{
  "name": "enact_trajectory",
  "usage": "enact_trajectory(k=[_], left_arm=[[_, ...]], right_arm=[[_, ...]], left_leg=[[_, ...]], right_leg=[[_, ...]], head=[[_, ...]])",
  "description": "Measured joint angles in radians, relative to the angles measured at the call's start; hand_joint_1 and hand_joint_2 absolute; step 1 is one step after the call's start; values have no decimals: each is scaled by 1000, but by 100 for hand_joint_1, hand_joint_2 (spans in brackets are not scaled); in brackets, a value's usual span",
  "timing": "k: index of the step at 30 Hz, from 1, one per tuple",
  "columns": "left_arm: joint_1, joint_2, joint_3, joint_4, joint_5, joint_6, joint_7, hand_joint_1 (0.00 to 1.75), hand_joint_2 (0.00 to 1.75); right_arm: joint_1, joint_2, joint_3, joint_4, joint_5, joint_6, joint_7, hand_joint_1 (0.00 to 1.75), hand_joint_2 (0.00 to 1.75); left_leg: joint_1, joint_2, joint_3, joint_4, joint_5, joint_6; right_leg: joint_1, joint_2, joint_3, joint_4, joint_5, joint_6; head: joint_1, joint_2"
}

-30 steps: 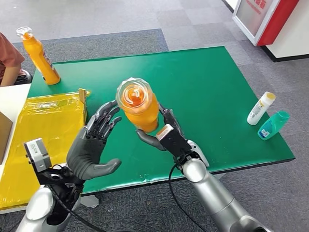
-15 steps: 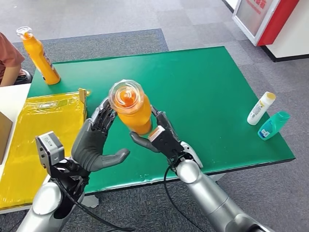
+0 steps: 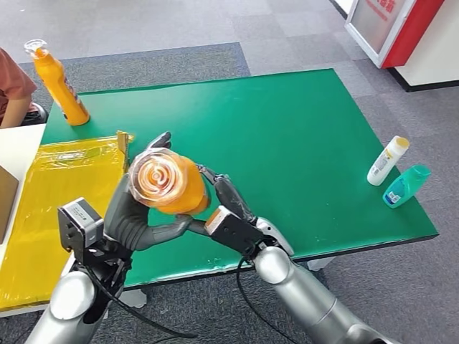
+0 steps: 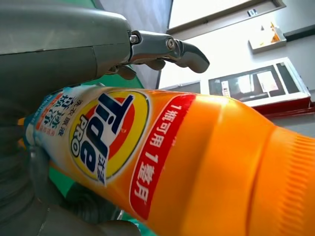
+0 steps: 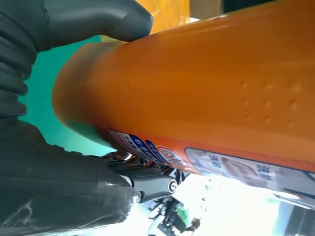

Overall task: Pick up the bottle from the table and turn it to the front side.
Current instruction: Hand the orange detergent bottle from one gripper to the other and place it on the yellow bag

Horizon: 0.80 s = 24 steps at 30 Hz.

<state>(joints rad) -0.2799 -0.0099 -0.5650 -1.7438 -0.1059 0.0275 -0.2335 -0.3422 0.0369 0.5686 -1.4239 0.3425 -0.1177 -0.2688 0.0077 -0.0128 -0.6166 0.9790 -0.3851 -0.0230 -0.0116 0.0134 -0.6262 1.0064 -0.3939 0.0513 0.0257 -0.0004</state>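
An orange detergent bottle (image 3: 181, 190) with a clear cap (image 3: 153, 177) hangs above the near part of the green table (image 3: 303, 129), tipped so the cap faces me. My left hand (image 3: 125, 215) cups it from the left, thumb underneath and fingers behind. My right hand (image 3: 230, 211) grips its lower body from the right. In the left wrist view the bottle (image 4: 208, 162) lies across the palm with its Tide label (image 4: 100, 132) showing and fingers (image 4: 167, 46) curling over it. In the right wrist view the bottle (image 5: 204, 93) sits between thumb (image 5: 93, 19) and fingers.
A second orange bottle (image 3: 57, 82) stands at the table's far left corner, beside a person's sleeve (image 3: 13, 86). A yellow bag (image 3: 64, 193) lies left of my hands. A white bottle (image 3: 387, 160) and a teal bottle (image 3: 407, 185) stand near the right edge.
My right hand carried the bottle leftward and tipped it further over. My left hand came up and closed around it.
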Motion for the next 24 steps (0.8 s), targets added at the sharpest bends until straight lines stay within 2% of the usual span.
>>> enact_trajectory(k=[10,14,24], left_arm=[[-1,5,2,4,-7,4,1,0,175],[-1,5,1,4,-9,2,4,175,175],[-8,6,-2,5,-8,-16,15,175,175]], right_arm=[[1,-1,22,-37,7,5,4,175,175],[0,-1,24,-39,7,6,5,175,175],[0,-4,29,-40,5,6,7,175,175]], left_leg=[[0,0,0,0,0,0],[0,0,0,0,0,0],[0,0,0,0,0,0]], right_leg=[[0,0,0,0,0,0],[0,0,0,0,0,0],[0,0,0,0,0,0]], head=[[0,0],[0,0],[0,0]])
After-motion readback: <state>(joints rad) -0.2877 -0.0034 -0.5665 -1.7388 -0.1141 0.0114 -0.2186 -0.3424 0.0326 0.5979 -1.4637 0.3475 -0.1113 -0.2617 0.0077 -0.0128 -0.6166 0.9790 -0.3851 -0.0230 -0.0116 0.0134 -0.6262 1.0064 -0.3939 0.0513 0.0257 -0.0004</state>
